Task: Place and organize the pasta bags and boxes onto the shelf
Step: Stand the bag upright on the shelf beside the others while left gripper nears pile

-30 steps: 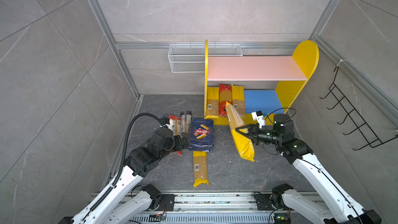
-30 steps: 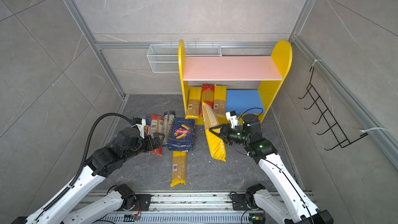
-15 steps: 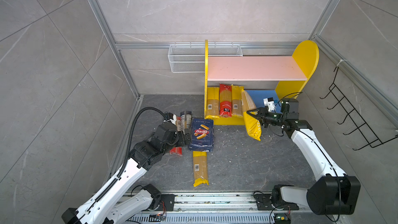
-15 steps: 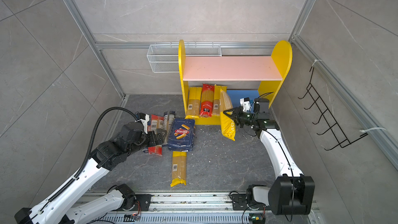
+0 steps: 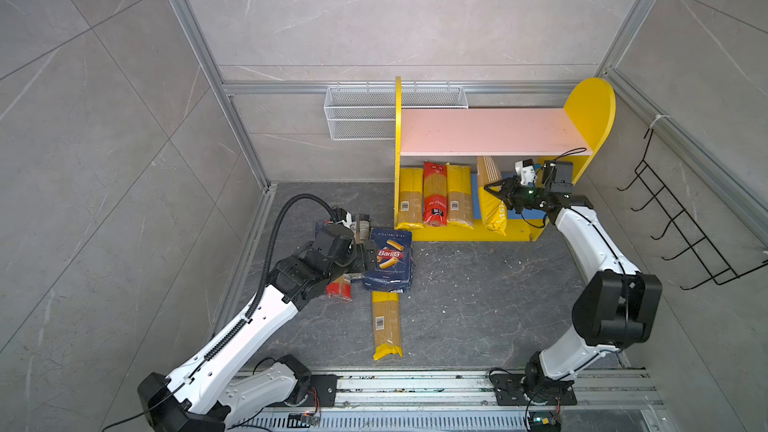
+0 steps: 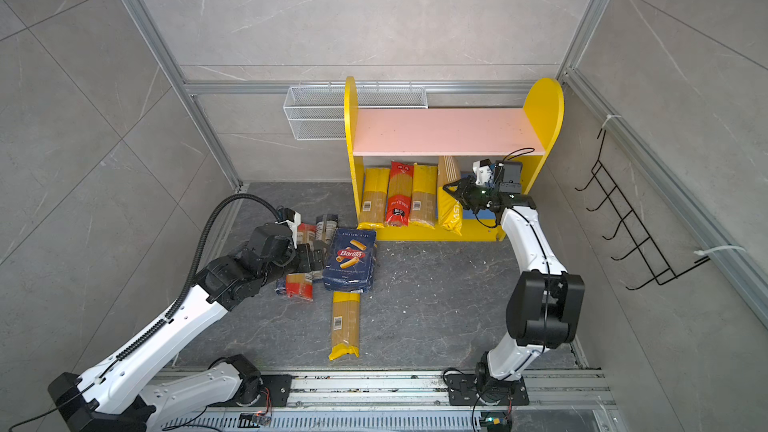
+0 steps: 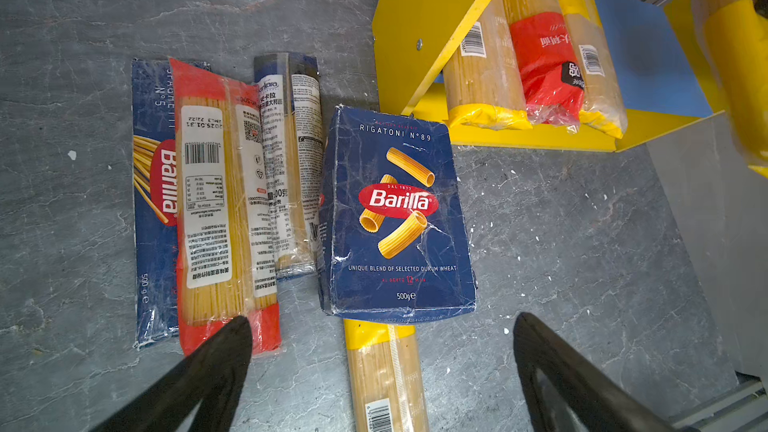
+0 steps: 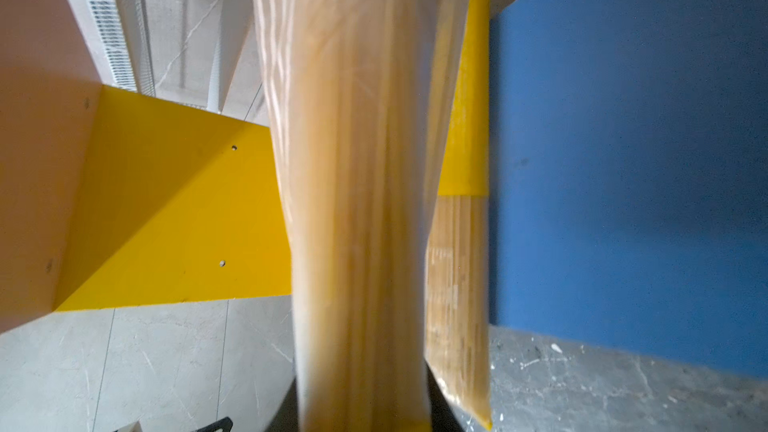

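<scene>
L pincer [image 7: 380, 326]: wide open, empty, touching nothing; hovering at 9 o'clock edge of rigatoni box [image 7: 399, 209], left-centre of tabletop [image 5: 478, 305]. Barely moved in last sec. At box's 9: dark bag [image 7: 291, 160], then red-and-clear bag [image 7: 220, 209] overlapping spaghetti box [image 7: 151, 201]. At its 6: yellow bag [image 5: 386, 326], flat.

Further off, R pincer [image 5: 496, 198]: clamped on held yellow bag [image 5: 495, 220]. Was over mid-tabletop w/ it a sec ago; now inside lower tier of shelf [image 5: 590, 110] at 1 o'clock. Bag tilted, at 3 o'clock of three shelved bags [image 5: 434, 197], above blue board [image 7: 640, 56]; contact w/ board unclear. Not let go yet. Prob. means 4th of nine nearly shelved, five left on tabletop.
</scene>
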Controlling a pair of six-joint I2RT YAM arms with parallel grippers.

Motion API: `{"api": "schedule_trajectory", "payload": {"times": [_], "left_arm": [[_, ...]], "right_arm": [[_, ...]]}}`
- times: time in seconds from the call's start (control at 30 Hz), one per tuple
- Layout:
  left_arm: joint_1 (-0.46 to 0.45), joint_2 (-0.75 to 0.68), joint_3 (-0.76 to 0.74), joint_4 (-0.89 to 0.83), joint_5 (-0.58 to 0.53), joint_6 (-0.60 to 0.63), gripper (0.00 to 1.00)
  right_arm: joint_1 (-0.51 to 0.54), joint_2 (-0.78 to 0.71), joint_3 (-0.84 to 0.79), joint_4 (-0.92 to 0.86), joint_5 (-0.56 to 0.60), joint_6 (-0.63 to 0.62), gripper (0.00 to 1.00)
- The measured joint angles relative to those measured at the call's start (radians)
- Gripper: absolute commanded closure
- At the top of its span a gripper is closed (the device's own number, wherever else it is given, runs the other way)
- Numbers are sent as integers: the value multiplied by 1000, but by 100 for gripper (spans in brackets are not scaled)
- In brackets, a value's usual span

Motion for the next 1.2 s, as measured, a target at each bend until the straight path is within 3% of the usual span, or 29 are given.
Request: {"api": "schedule_trajectory", "payload": {"times": [0.37,0.43,0.5,0.6,0.97,1.2], "left_arm": [[21,8,0,21,0,22,0],[24,10,0,26,1,24,0],[27,14,0,27,3,26,0],[32,18,0,28,7,26,0],[34,7,-5,29,16,26,0],[36,-71,-41,27,21,19,0]], "right_arm": [[-2,209,174,-72,85,-58,73],[-3,226,200,-89,87,-71,62],[-3,248,224,-100,89,-80,42],[-3,269,243,-98,87,-98,32],[-4,244,211,-87,84,-111,29],[-3,40,51,-103,129,-141,27]]}}
